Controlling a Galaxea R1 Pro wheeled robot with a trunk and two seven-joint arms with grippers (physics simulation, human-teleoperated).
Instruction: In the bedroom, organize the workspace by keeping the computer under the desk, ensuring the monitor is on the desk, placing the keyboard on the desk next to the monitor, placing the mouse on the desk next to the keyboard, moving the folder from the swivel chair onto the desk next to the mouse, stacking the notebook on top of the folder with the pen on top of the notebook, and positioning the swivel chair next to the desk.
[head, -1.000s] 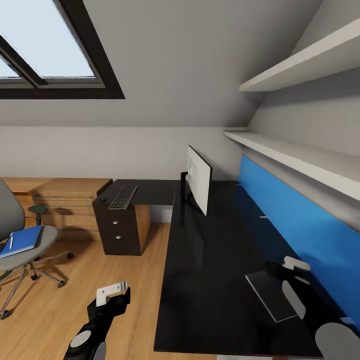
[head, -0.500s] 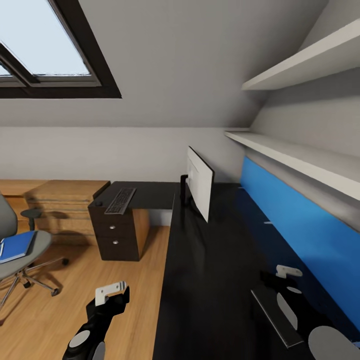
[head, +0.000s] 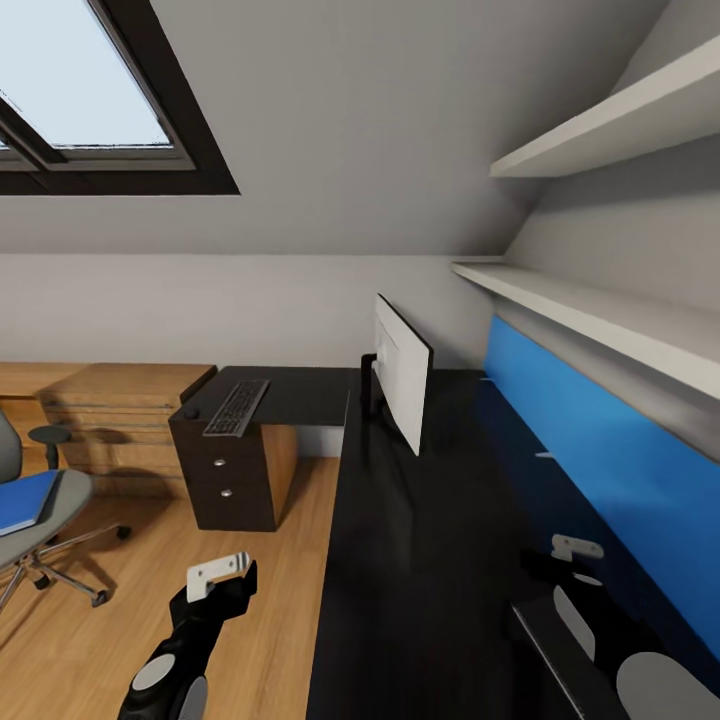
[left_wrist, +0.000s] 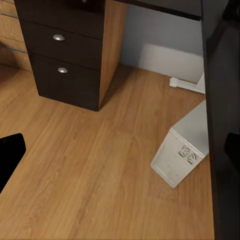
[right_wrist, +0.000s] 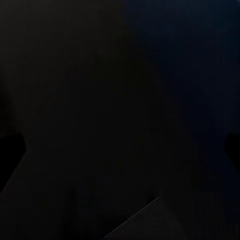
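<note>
One big black desk (head: 420, 560) fills the right side of the bedroom, with a blue back panel (head: 590, 440) along the wall. One monitor (head: 402, 372) stands on it, turned edge-on. One keyboard (head: 237, 407) lies on the far arm of the desk, above a drawer unit (head: 222, 480) with two silver knobs. One light grey computer (left_wrist: 184, 150) sits on the wood floor (left_wrist: 90, 170) under the desk edge. At the left edge, one swivel chair (head: 25, 520) stands well apart from the desk, and one blue folder (head: 22, 500) lies on its seat. A wooden dresser (head: 110, 410) stands by the back wall. Two white shelves (head: 600, 310) hang over the desk, and there is one skylight (head: 70, 90).

The left gripper (head: 220, 580) hangs over the floor beside the desk; it has nothing in it, and its two fingers look spread wide apart. The right gripper (head: 570, 555) is over the desk near the blue panel. I cannot tell how far open it is. A flat dark thing (head: 565, 660) lies under it.
</note>
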